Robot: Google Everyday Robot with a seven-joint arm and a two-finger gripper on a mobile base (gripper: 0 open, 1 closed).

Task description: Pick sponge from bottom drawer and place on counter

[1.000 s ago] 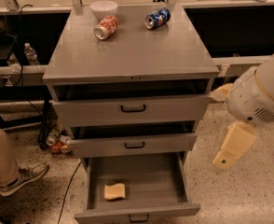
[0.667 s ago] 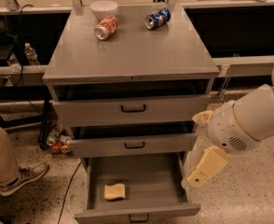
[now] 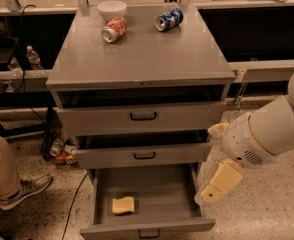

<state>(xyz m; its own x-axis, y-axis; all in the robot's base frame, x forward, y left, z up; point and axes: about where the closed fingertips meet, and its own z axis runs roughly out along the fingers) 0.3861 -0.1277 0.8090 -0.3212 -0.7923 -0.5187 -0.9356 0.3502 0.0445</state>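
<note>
Nothing is picked yet: the pale yellow-tan foam sponge (image 3: 123, 205) lies near-left in the open deep grey metal bottom drawer (image 3: 162, 196). The cream gripper (image 3: 212, 190) is held at the drawer's right edge, and it is open. Grasping and placing on the flat grey metal counter (image 3: 142, 54) are left.

**Sponge in the open bottom drawer, below the counter's front edge**

The sponge (image 3: 123, 205) is a small pale yellow-tan foam block with wavy edges. It lies flat on the floor of the bottom drawer (image 3: 162, 191), in the front-left part, near the left wall but not touching it.

The bottom drawer is grey metal and deep. It is pulled out well forward of the front edge of the counter (image 3: 142, 54), with a small black handle at the middle of its front panel.

The counter is a broad, flat grey top with a slight gloss.

The sponge sits lower than the counter, nearer its front-left corner than its front-right.

The cream gripper (image 3: 209, 193) hangs below the counter's front-right corner, just beside the drawer's right wall and well apart from the sponge.
</note>
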